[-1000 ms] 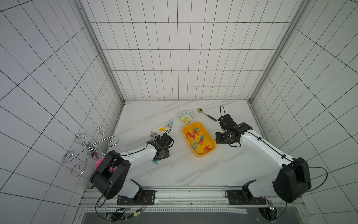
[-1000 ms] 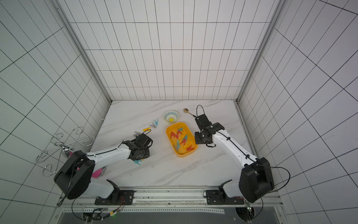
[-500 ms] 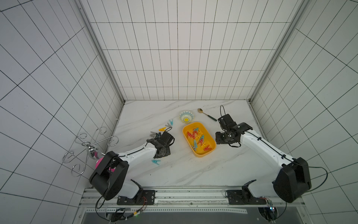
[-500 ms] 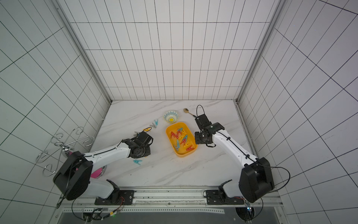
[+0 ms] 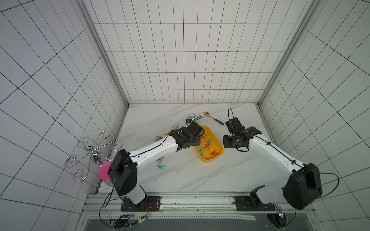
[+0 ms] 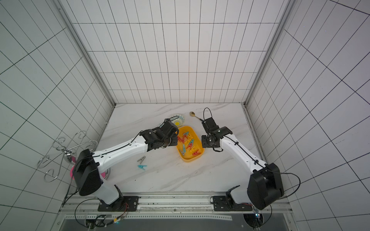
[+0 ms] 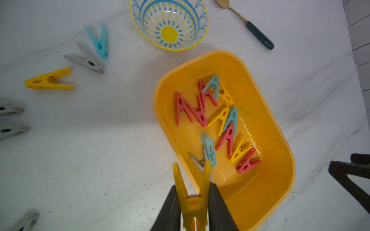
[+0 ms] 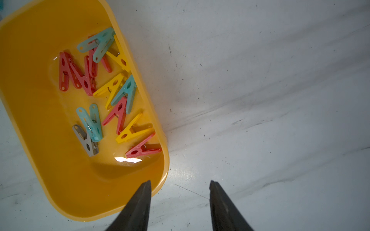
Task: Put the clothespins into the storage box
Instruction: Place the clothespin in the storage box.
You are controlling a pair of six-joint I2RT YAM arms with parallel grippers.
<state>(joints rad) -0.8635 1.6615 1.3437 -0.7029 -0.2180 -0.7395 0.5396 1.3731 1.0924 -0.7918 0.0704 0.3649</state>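
The yellow storage box (image 5: 208, 161) (image 6: 190, 160) lies mid-table and holds several red, yellow and teal clothespins and a grey one (image 8: 86, 140). My left gripper (image 7: 193, 187) is shut on a yellow clothespin (image 7: 193, 204), over the box's left rim (image 7: 160, 112). My right gripper (image 8: 180, 182) stands open and empty just off the box's right corner (image 8: 160, 180). Loose clothespins lie left of the box: a yellow one (image 7: 48, 81), a grey one (image 7: 86, 59), a teal one (image 7: 99, 42). Nearer the front are another grey one (image 5: 160, 160) and a teal one (image 5: 161, 167).
A patterned bowl (image 7: 169, 24) stands just behind the box, with a gold spoon with a dark handle (image 7: 258, 35) to its right. A wire hook stand (image 5: 94, 150) and a pink cup (image 5: 105, 169) sit by the left wall. More grey clothespins (image 7: 10, 109) lie further left.
My left arm has swung right, from the loose clothespins to the storage box's left rim. The right arm has not moved.
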